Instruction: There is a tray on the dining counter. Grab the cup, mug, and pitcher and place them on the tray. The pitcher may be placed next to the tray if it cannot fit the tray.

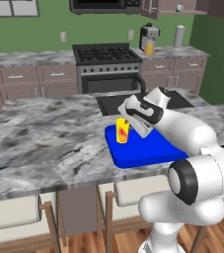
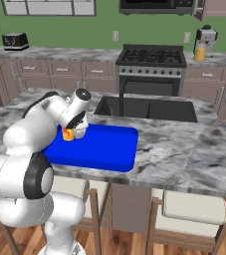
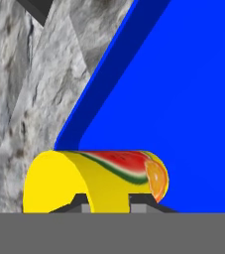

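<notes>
Cup (image 1: 122, 130), the small yellow handleless tumbler with a watermelon-and-orange print, is clenched in the white arm's two-finger gripper (image 3: 104, 198), upright at the far-left corner of the bright blue rectangular tray (image 1: 153, 148), over or just on its floor; can't tell if it's touching down. Main risk: it sits close to the tray's raised rounded rim, so a release here could land it half on the rim and tip it onto the grey-white marbled stone dining counter (image 1: 44, 143). Smooth, slick-looking cup wall plus slim fingertips also means it could twist or slip if the wrist tilts before letting go. Tray floor is flat, glossy and bare beyond the cup, so the other pieces should fit. Conical glass pitcher (image 1: 149, 48) with orange contents stands well behind the tray, on the far worktop right of the black stove (image 1: 106, 54).
</notes>
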